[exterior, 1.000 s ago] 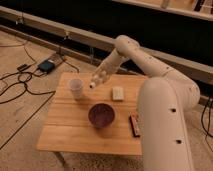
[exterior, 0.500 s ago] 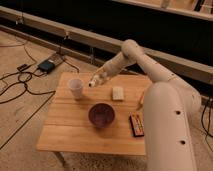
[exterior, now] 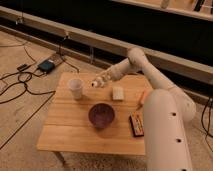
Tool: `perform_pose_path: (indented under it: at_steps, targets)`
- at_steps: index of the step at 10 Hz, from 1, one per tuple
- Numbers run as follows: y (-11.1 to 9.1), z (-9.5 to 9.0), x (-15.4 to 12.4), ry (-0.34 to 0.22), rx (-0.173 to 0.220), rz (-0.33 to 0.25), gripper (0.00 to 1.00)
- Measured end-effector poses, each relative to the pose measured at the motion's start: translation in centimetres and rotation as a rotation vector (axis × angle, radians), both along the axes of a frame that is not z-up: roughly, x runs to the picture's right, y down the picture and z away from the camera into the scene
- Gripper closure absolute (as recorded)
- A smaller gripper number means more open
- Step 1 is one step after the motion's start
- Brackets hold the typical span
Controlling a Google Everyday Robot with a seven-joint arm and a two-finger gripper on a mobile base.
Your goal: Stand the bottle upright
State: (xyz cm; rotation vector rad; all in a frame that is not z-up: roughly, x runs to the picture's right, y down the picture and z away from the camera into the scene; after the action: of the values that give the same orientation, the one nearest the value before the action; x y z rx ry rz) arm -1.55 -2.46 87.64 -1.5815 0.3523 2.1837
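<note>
Bottle (exterior: 76, 88) upright, mouth up; closed gripper (exterior: 95, 83) just beside.

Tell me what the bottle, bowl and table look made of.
Bottle: likely thin plastic, whitish and translucent. Bowl: purple, faintly glossy, plastic or glazed ceramic. Table: light wood with plank seams. The tool, shut, hovers right of the bottle.

Wooden table (exterior: 65, 131): bottle (exterior: 76, 88), purple bowl (exterior: 101, 115).
</note>
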Motion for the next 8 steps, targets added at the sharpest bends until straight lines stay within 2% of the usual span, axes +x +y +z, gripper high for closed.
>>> perform_pose_path:
  at_steps: [4,8]
  targets:
    - [0.8,1.1,0.9,-0.065,-0.112,0.094,1.00]
    - [1.6,1.9,1.4,-0.117,-0.209,0.156,1.00]
